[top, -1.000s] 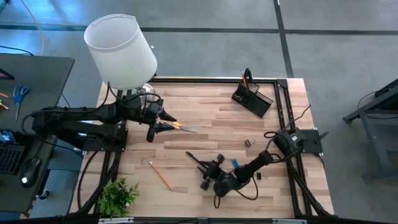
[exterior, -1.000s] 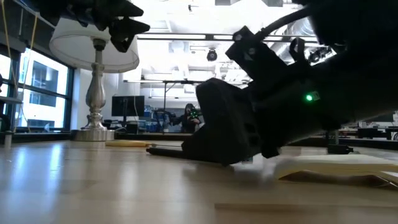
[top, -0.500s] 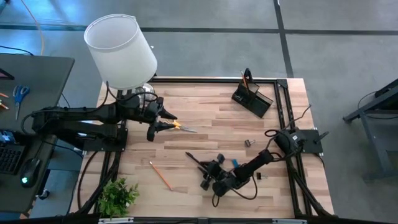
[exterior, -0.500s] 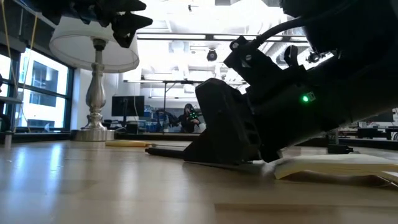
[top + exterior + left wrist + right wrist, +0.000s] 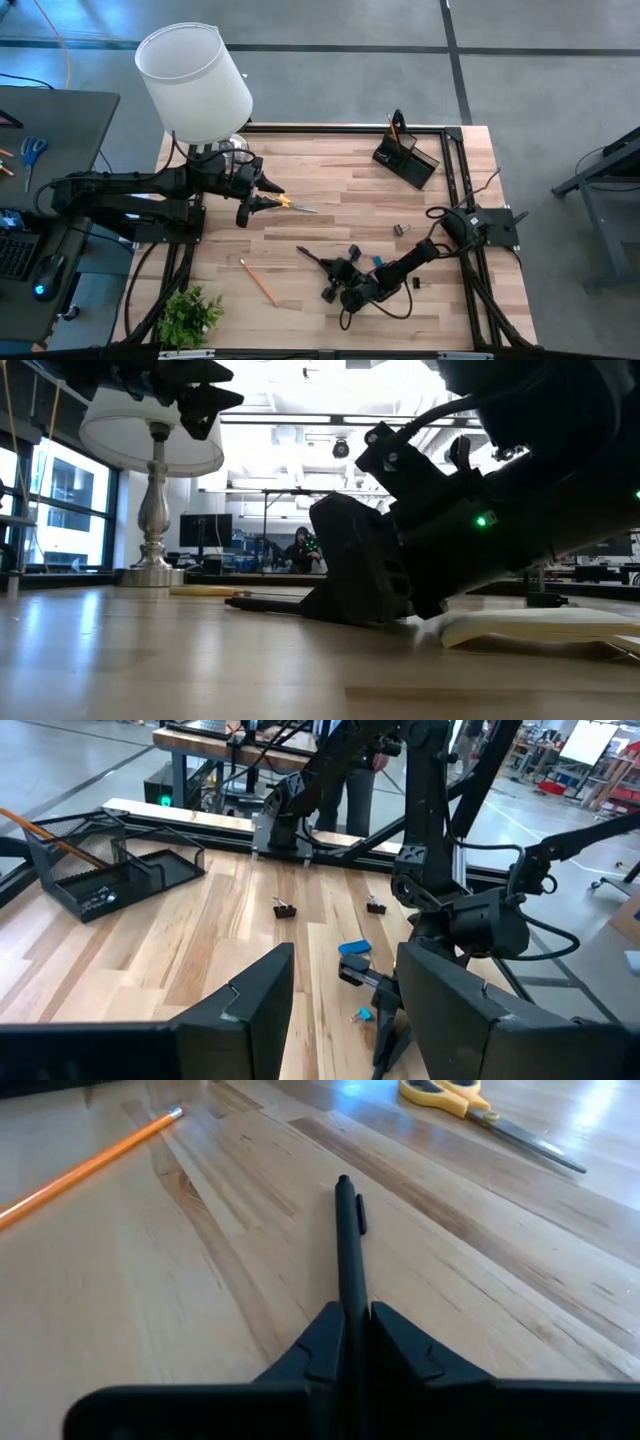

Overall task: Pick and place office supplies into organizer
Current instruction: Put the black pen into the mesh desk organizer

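Note:
A black pen (image 5: 318, 258) lies on the wooden table with my right gripper (image 5: 338, 272) shut on it, low over the table's near middle. My left gripper (image 5: 267, 195) hangs open above the table's left side, over the handles of the yellow-handled scissors (image 5: 290, 204), which lie flat. An orange pencil (image 5: 258, 281) lies near the front left. A blue eraser (image 5: 353, 947) and two black clips (image 5: 284, 908) (image 5: 375, 905) lie by the right arm. The black organizer (image 5: 405, 158) stands far right, with a pencil in it. A sticky-note pad (image 5: 540, 628) lies beside the right gripper. My right gripper pinches the pen's rear end (image 5: 349, 1295) between its two fingers (image 5: 315, 1345). The fingers come slanting down from the table's near right and lie along the pen, which runs straight on ahead of them. The pen's free end (image 5: 343, 1182) rests on the table.
A white lamp (image 5: 195, 80) stands at the far left corner and a small green plant (image 5: 188, 315) at the near left corner. A black frame (image 5: 455, 170) runs along the table's far and right edges. Bare wood lies in the middle.
My right gripper has shut on the black pen, its two fingers drawn together from a wide gap. It has stayed low over the table. The pen still lies on the wood.

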You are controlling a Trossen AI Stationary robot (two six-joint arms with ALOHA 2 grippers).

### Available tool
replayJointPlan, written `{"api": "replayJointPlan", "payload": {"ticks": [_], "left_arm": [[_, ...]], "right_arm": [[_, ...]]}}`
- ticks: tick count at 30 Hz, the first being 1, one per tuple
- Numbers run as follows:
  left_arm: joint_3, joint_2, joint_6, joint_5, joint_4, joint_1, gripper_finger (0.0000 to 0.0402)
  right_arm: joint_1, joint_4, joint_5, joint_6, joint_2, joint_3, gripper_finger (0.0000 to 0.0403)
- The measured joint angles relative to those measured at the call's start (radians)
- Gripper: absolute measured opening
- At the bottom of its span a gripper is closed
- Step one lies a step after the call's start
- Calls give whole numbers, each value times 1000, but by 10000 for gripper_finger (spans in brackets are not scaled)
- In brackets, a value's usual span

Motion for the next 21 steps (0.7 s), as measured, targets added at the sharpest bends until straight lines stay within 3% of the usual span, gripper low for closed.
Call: {"api": "replayJointPlan", "payload": {"ticks": [9,16,21], "left_arm": [[0,0,28,-9,-3,0,166],[0,0,33,-6,-3,0,166],[0,0,96,75,6,0,166]], "right_arm": [[44,-53,108,-114,-130,-3,15],[98,-174,265,-217,-301,-3,24],[174,-321,406,-216,-438,-3,19]]}}
